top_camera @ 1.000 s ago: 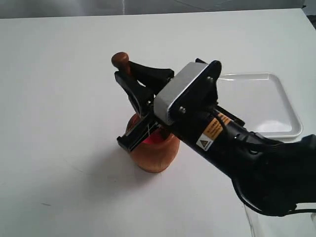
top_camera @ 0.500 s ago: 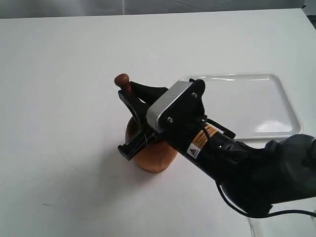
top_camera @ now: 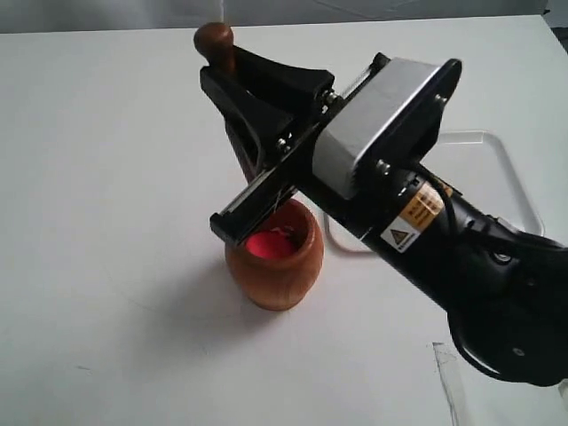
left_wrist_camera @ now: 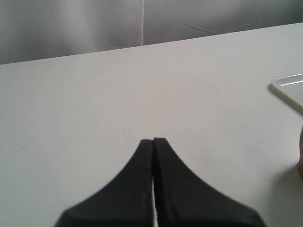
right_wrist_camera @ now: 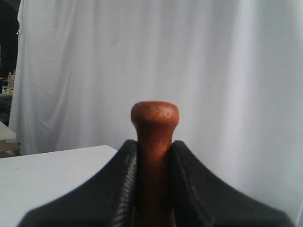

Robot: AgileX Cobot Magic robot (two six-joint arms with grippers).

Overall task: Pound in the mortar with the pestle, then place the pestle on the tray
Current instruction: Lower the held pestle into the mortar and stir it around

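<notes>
The reddish-brown wooden mortar (top_camera: 275, 262) stands upright on the white table, with bright red matter (top_camera: 264, 242) showing inside. My right gripper (top_camera: 222, 78) hangs above and behind it, shut on the pestle (top_camera: 214, 40). The pestle's round knob pokes out past the fingertips, and its thick end is hidden behind the gripper body. In the right wrist view the pestle (right_wrist_camera: 155, 116) is clamped between both fingers of the right gripper (right_wrist_camera: 155, 144). The white tray (top_camera: 519, 209) lies to the right, mostly behind my arm. My left gripper (left_wrist_camera: 154, 141) is shut on nothing, low over bare table.
A corner of the tray (left_wrist_camera: 289, 88) shows in the left wrist view. A white curtain (right_wrist_camera: 213, 71) hangs beyond the table. A clear plastic edge (top_camera: 448, 382) sits at the front right. The table's far edge (left_wrist_camera: 142, 46) runs behind.
My right gripper dipped with the pestle toward the mortar, then rose. The pestle now stands higher, and the mortar's red inside is uncovered. The mortar has stayed put.
</notes>
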